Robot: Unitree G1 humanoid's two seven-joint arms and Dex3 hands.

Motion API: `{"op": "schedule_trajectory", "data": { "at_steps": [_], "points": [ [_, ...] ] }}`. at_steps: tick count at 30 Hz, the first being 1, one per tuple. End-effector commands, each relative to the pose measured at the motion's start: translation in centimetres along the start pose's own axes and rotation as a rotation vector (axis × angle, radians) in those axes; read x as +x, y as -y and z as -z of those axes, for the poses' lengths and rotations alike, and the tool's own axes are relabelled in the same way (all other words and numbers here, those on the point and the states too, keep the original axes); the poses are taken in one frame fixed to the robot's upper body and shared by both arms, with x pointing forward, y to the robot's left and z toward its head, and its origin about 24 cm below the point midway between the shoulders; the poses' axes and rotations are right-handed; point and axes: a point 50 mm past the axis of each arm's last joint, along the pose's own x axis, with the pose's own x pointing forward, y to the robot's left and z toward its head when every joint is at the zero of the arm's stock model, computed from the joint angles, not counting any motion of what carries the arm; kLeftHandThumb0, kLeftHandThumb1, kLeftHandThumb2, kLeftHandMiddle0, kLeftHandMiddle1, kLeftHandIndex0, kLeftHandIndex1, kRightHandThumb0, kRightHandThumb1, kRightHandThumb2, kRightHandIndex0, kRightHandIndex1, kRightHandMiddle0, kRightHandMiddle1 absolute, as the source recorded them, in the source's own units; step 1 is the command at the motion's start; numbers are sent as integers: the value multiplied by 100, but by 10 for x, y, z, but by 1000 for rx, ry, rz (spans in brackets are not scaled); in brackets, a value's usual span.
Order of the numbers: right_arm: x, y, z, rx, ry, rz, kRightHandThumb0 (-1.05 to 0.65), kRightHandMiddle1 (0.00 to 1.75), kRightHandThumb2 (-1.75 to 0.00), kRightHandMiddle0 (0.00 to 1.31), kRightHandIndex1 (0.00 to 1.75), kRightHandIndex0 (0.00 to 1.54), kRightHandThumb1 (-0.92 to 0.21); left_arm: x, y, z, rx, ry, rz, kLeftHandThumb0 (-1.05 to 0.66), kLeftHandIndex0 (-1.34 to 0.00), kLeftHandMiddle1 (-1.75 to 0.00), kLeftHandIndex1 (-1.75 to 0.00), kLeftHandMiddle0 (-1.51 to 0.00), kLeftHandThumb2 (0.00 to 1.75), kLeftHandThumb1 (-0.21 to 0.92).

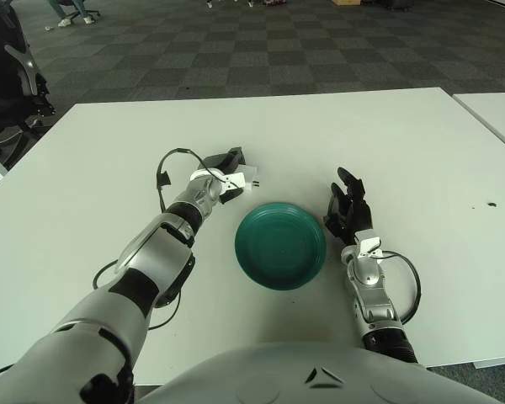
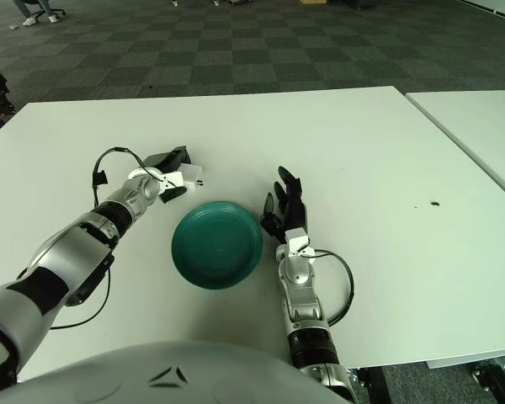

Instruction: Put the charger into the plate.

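My left hand (image 2: 170, 174) grips the white charger (image 2: 188, 178) on the table (image 2: 387, 168), just beyond the green plate (image 2: 216, 244); my right hand (image 2: 284, 210), fingers spread, shows beside the plate's right rim.

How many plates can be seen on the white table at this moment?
1. The green plate lies near the table's front edge, between the left hand, which holds the white charger just behind the plate's left side, and the idle right hand. Nothing seems hidden.
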Motion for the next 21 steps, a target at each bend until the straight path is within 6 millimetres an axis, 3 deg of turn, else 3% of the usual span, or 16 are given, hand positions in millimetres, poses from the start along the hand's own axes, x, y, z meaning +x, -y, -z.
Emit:
{"op": "schedule_trajectory", "data": {
  "at_steps": [1, 6, 12, 21],
  "points": [
    [-47, -2, 69, -23, -399, -11, -77, 50, -91, 0, 0, 35, -92, -6, -13, 14, -45, 16, -35, -52, -70, -175, -175, -119, 144, 21],
    [-47, -1, 70, -18, -403, -14, -79, 51, -91, 0, 0, 34, -92, -18, -44, 8, -132, 148, -174, -54, -74, -175, -175, -120, 150, 17],
    [-47, -1, 70, -17, -408, -24, -78, 50, -91, 0, 0, 33, -92, -35, -61, -1, -140, 253, -274, -55, -76, -175, -175, -122, 153, 14],
    [-48, -1, 71, -11, -411, -26, -77, 49, -91, 0, 1, 34, -92, -51, -67, -12, -109, 340, -342, -56, -77, -175, -175, -124, 155, 12]
  ]
}}
